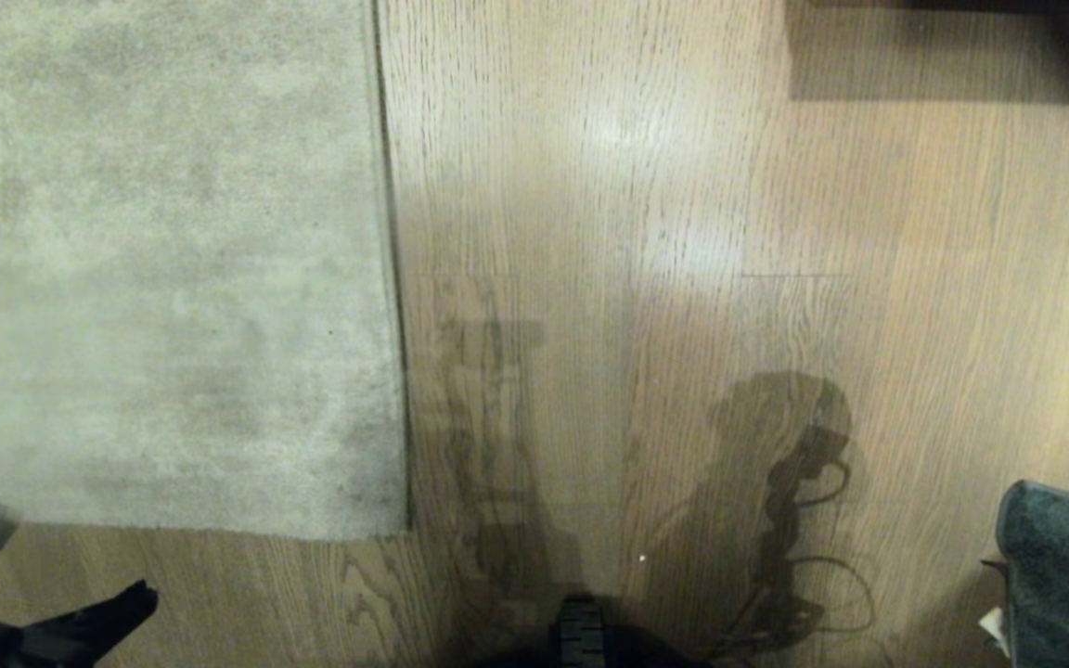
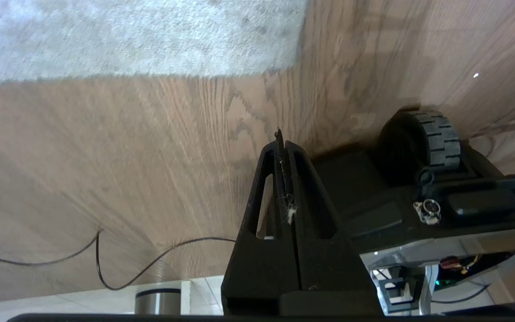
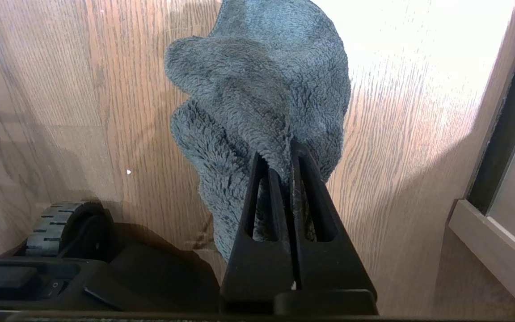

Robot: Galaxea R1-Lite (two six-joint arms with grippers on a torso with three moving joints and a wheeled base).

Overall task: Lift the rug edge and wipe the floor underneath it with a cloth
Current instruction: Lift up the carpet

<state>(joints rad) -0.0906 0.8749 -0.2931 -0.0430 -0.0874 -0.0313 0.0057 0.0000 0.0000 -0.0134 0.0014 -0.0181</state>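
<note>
rug edge: the rug edge [image 1: 393, 306] runs straight from 12 toward 6 o'clock in the head view, then turns at a square corner at about 7 o'clock; lies flat on the floor [image 1: 646, 232], not lifted yet.
left gripper: the left gripper [image 2: 283, 138] sits low at 8 o'clock in the head view [image 1: 131, 598], fingers pressed together, nothing between them except a bit of lint. It is over bare planks just short of the rug's near border, tips aimed at the corner. My read: set up to reach under that corner, though the fingers would have to part first.
right gripper: the right gripper [image 3: 291, 154] is pinched on the cloth [image 3: 257, 94], which bunches and droops past the tips above the wood without clearly touching it. Likely kept off to the side, at 4 o'clock, so the wiper is ready once the corner comes up.
cloth, head view: only a teal-grey lump [image 1: 1063, 575] at the frame's 4 o'clock edge; the grip itself is out of sight there.
left wrist extra: shows the robot's base wheel [image 2: 436, 138] and a thin black cable [image 2: 105, 268] trailing on the floor, neither plain from the head.
right wrist extra: shows the clamp on the fabric and a pale cabinet base [image 3: 494, 250] close by.
step: approach to the corner — wiping not begun.
</note>
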